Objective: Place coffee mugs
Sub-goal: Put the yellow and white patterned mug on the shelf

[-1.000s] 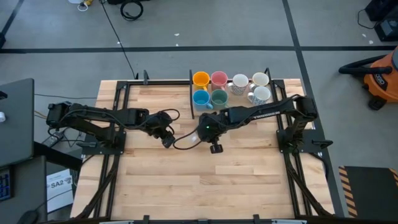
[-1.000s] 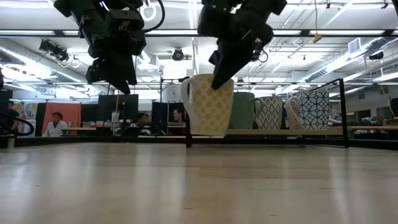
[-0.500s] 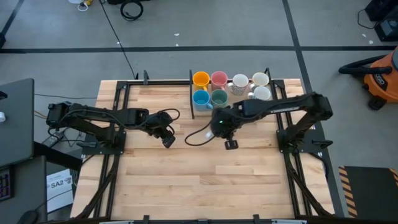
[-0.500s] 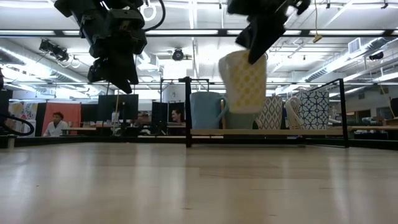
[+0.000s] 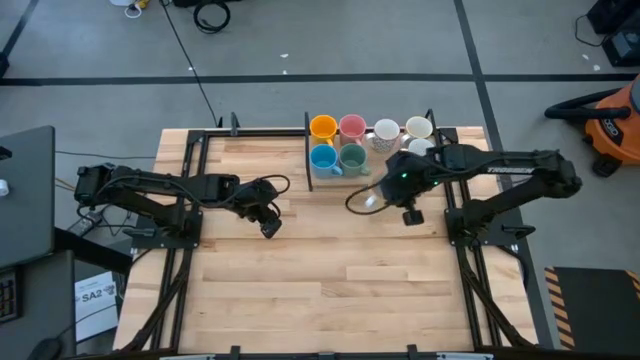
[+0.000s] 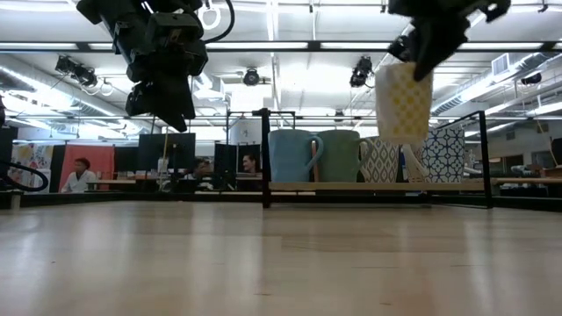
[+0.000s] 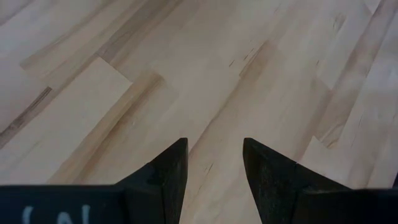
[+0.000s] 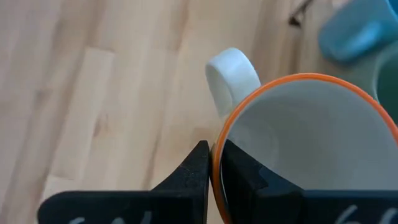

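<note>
My right gripper (image 5: 380,197) is shut on a cream mug with a yellow check pattern (image 6: 404,104) and an orange rim (image 8: 311,137). It hangs above the table just in front of the black-framed tray (image 5: 308,150) at the far edge. On the tray stand an orange (image 5: 323,127), a pink (image 5: 351,127), a light blue (image 5: 322,157) and a teal-green mug (image 5: 352,156), plus white ones (image 5: 418,128). My left gripper (image 5: 268,222) hovers open over bare wood at centre left (image 7: 214,162). My right gripper pinches the mug's wall at the rim (image 8: 216,163), a little way round from the white handle (image 8: 233,74). One finger (image 8: 241,177) is inside the mug and one (image 8: 196,169) outside. The fingers slant down from above. The mug hangs almost upright, clear of the table.
Black rails (image 5: 195,150) frame the table's left, right and far edges. The near half of the wooden top (image 5: 320,290) lies bare. An orange shop vacuum (image 5: 610,125) stands on the floor at the right. People sit in the room behind (image 6: 81,175).
My right gripper has carried the patterned mug up and toward the table's right edge, from the table's middle to a spot in front of the tray's right half. The mug has stayed nearly upright and clear of the table.
</note>
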You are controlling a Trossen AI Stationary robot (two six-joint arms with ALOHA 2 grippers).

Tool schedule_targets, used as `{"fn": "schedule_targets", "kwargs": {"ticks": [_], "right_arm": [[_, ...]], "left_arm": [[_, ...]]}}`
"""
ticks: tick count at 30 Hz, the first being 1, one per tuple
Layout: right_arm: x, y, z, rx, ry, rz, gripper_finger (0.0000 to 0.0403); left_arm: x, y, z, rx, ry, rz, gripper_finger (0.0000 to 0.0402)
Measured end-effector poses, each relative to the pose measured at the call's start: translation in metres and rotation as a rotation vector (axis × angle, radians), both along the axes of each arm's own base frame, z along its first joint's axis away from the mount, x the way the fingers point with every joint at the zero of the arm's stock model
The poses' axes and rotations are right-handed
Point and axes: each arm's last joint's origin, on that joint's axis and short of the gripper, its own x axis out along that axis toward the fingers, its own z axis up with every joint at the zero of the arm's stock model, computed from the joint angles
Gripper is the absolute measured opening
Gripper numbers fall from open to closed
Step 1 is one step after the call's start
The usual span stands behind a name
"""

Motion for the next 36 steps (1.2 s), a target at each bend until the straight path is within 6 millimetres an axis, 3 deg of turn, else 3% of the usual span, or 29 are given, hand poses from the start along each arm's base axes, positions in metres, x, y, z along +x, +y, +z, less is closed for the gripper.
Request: {"fn": "schedule_targets", "kwargs": {"ticks": [9, 23, 36], "right_arm": [[-0.027, -0.033, -0.029, -0.068, 0.034, -0.112, 0.0039], [-0.028, -0.084, -0.051, -0.115, 0.014, -0.243, 0.0041], [-0.020, -0.107, -0.063, -0.094, 0.004, -0.305, 0.0041]], "left_arm": [[0.001, 0.000, 0.001, 0.000, -0.017, 0.000, 0.0160], [0.003, 0.000, 0.002, 0.002, -0.037, -0.002, 0.0160], [0.003, 0.000, 0.002, 0.002, -0.037, -0.002, 0.0160]]}}
